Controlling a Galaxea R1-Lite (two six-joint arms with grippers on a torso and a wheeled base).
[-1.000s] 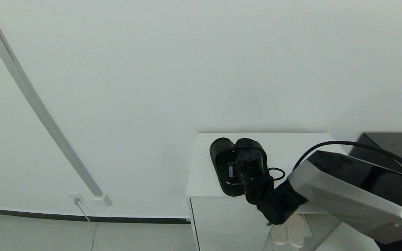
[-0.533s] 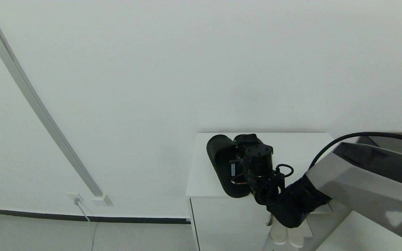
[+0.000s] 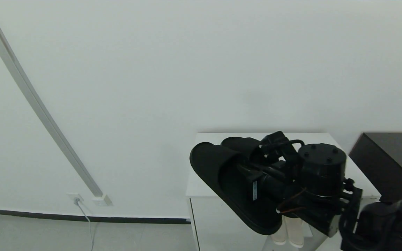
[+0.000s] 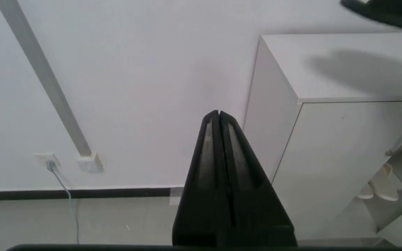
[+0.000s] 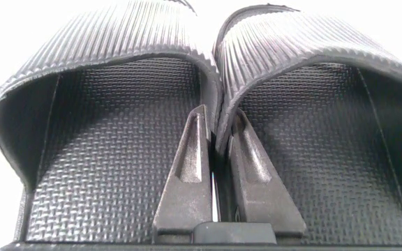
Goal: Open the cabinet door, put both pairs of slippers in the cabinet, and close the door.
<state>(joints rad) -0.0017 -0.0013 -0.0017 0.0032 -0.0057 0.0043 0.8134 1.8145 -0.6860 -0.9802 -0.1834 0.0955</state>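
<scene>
Up come the black slippers [image 3: 229, 174], lifted off the cabinet [image 3: 215, 216] top, right jaws pinching both inner straps. Toes point away-left; the opening holding the white slippers [image 3: 288, 233] sits directly below. Left jaws closed, empty.

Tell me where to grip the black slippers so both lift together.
Pinch the touching inner strap walls of the black slippers, one finger in each foot opening, coming from the open heel end. Side by side, those walls form one thin ridge; the right gripper is shut on them exactly so.
</scene>
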